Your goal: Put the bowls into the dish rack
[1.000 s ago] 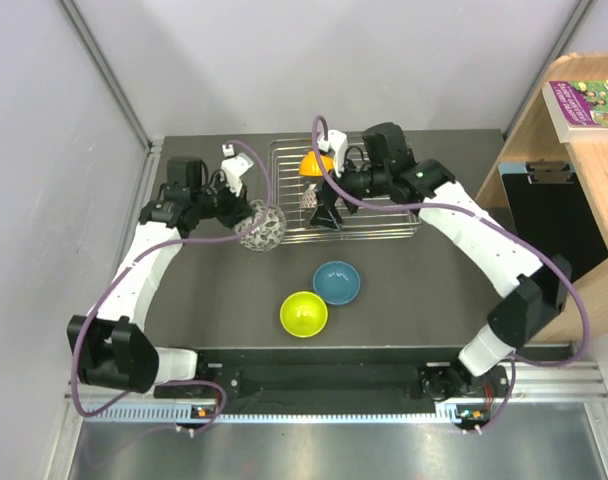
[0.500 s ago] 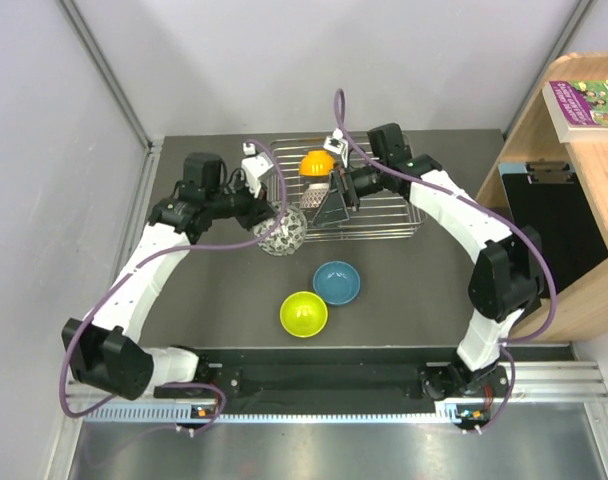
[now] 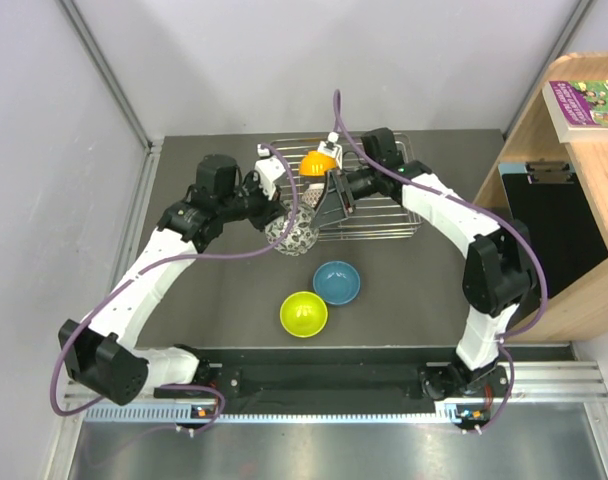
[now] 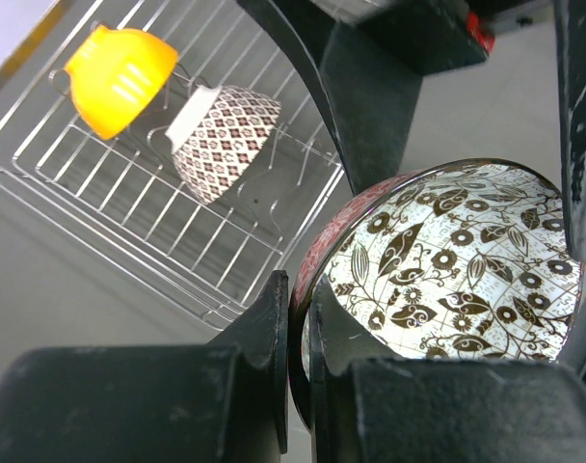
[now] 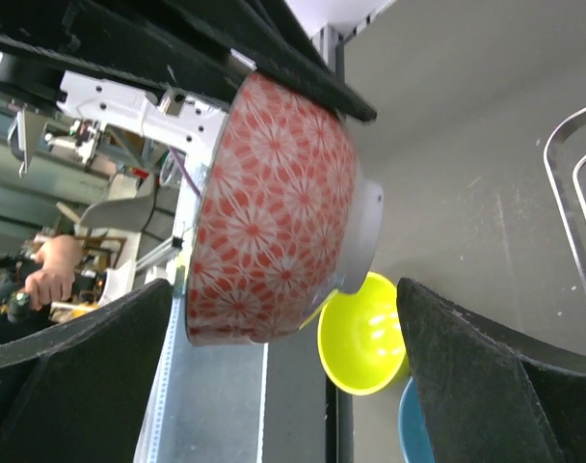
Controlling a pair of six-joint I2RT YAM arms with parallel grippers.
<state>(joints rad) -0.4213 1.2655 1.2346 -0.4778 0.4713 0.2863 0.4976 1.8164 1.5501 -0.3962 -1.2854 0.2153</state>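
My left gripper (image 4: 298, 347) is shut on the rim of the pinkish bowl (image 3: 292, 232), held tilted off the table at the dish rack's (image 3: 384, 215) front-left corner. Its pale leaf-patterned inside shows in the left wrist view (image 4: 447, 270), its red outside in the right wrist view (image 5: 274, 212). My right gripper (image 3: 334, 200) is open, its fingers spread either side of that bowl without touching it. An orange bowl (image 3: 317, 163) and a mosaic bowl (image 4: 221, 140) stand in the rack (image 4: 100, 183). The blue bowl (image 3: 336, 283) and lime green bowl (image 3: 303, 314) sit on the table.
A wooden shelf (image 3: 574, 150) with a book (image 3: 589, 100) stands at the right, with a black panel (image 3: 549, 215) below it. Grey walls close the back and left. The arm bases' rail (image 3: 324, 380) runs along the near edge.
My left arm has carried the pinkish bowl right, up to the rack's front-left corner. My right gripper has swung in over the rack's left part, facing the bowl.
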